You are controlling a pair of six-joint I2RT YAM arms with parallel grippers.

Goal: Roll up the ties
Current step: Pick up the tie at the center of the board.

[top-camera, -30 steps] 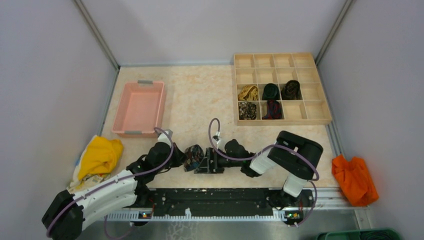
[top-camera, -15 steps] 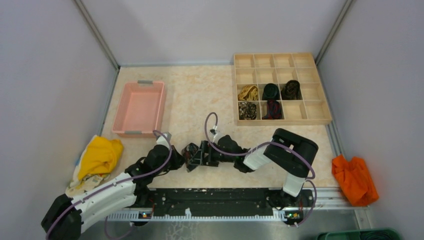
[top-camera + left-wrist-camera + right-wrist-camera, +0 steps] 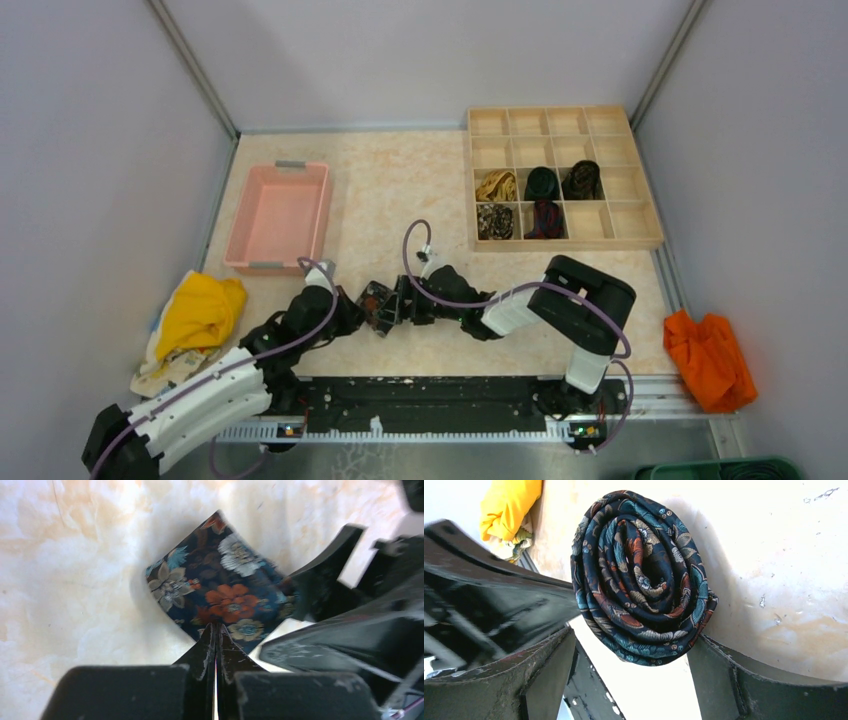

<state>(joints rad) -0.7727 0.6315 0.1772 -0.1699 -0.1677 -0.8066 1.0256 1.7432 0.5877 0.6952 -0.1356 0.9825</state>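
Two fingers of the right gripper stand wide apart around the rolled tie, one on each side of the coil and both touching its flanks, so the jaws grip the coil across its width. The coil is dark blue with a floral print in orange, teal and cream, it is wound tight, and its spiral face is turned toward the right wrist camera. Opposite it, the left gripper has its jaws closed, finger against finger with no gap. The joined tips meet the lower edge of the same tie, and whether any fabric is pinched between them cannot be told. In the overhead view the two grippers face each other with the coil between them, low over the table, left of the wooden tray and nearer the arm bases than the tray's front rim. Inside the tray, five coiled ties sit one per compartment: three side by side in the third row from the back, two in the front row directly under the left two of these. Well left of the tray sits a pink bin. Farther left again, and nearer the bases, lies a yellow cloth. Off the tray's near right corner lies an orange cloth.
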